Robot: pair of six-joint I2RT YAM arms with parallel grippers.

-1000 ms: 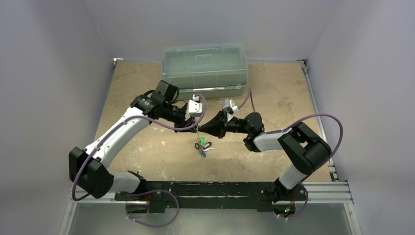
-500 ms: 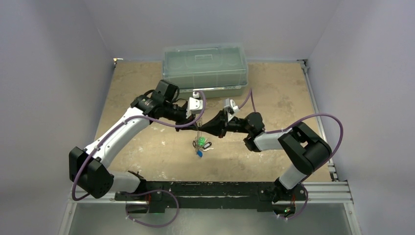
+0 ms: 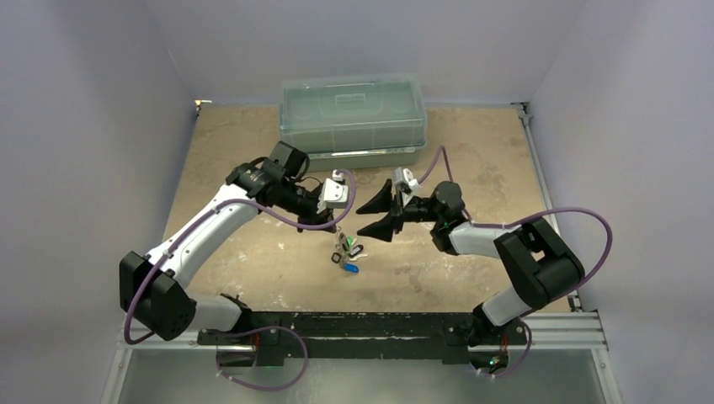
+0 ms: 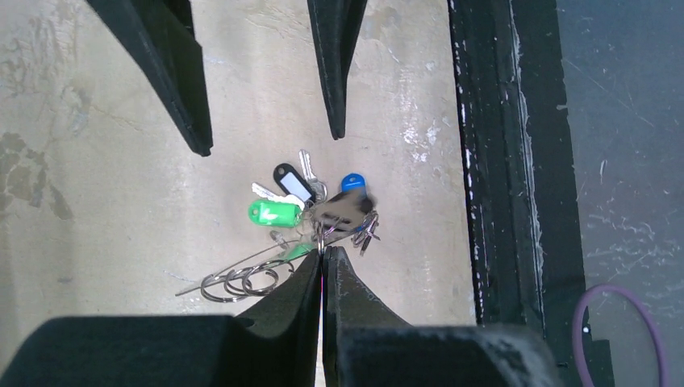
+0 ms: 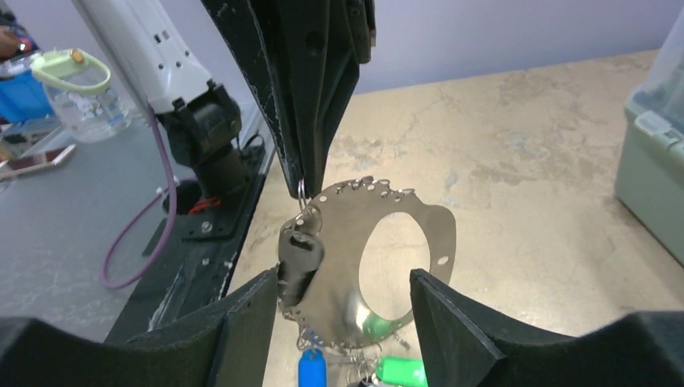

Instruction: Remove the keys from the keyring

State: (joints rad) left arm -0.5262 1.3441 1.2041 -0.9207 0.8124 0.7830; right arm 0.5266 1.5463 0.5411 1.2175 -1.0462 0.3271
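Observation:
My left gripper [image 4: 323, 251] is shut on a small split ring at the top of the keyring [image 5: 335, 234], a flat grey metal oval with a big hole and a perforated edge. It hangs tilted above the table. The keys [image 3: 347, 251] dangle below it: a green tag [image 4: 276, 213], a black tag [image 4: 292, 181], a blue head [image 4: 352, 183] and a dark key [image 5: 300, 258]. My right gripper [image 5: 344, 274] stands open, its fingers just short of the hanging keyring, and its left finger [image 5: 258, 314] is close to the dark key. In the top view the right gripper [image 3: 370, 215] sits just right of the left gripper [image 3: 339, 225].
Split rings [image 4: 242, 282] hang on the keyring under the left gripper. A clear lidded plastic box [image 3: 354, 118] stands at the back. The black base rail [image 3: 379, 324] runs along the near edge. A water bottle [image 5: 77, 93] stands off the table.
The right gripper has opened and drawn back to the right and slightly up. The left gripper has closed fully and now carries the bunch alone.

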